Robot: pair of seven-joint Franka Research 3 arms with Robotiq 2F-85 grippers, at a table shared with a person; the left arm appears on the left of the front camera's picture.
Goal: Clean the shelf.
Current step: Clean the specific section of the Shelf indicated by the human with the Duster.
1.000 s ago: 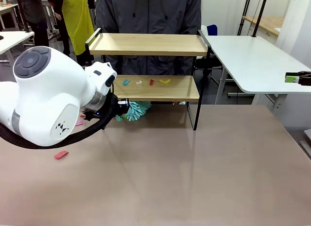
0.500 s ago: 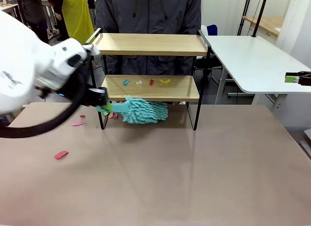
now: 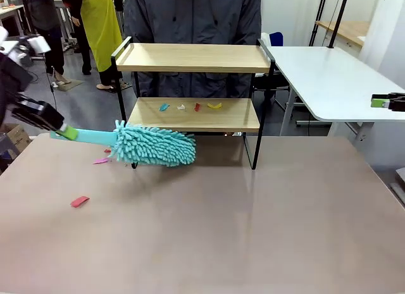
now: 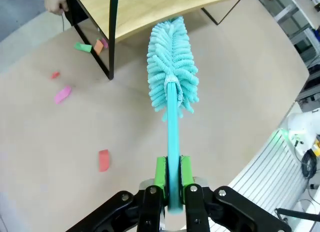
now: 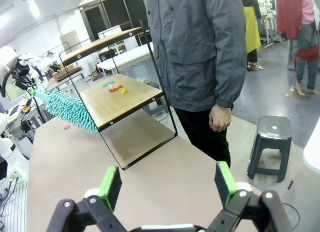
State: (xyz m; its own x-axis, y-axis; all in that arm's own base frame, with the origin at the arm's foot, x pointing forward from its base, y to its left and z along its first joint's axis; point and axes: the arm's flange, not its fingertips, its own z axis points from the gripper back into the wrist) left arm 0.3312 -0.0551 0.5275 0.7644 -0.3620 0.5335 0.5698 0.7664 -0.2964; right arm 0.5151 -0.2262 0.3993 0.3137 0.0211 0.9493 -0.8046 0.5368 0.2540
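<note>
The shelf stands at the table's far edge, and several small coloured scraps lie on its lower board. At the picture's left my left gripper is shut on the handle of a teal fluffy duster. The duster's head hangs over the table in front of the shelf's left leg. The left wrist view shows the green pads clamping the handle, with the duster head pointing at the shelf. My right gripper is open and holds nothing; it is well off to the right.
A person stands behind the shelf. A red scrap and a pink scrap lie on the table to the left, and more scraps lie under the shelf. A white side table stands at the right.
My left arm has swung back to the left, out of the middle of the view. It drew the duster out from under the shelf's lower board and leftward. The right gripper has not moved.
</note>
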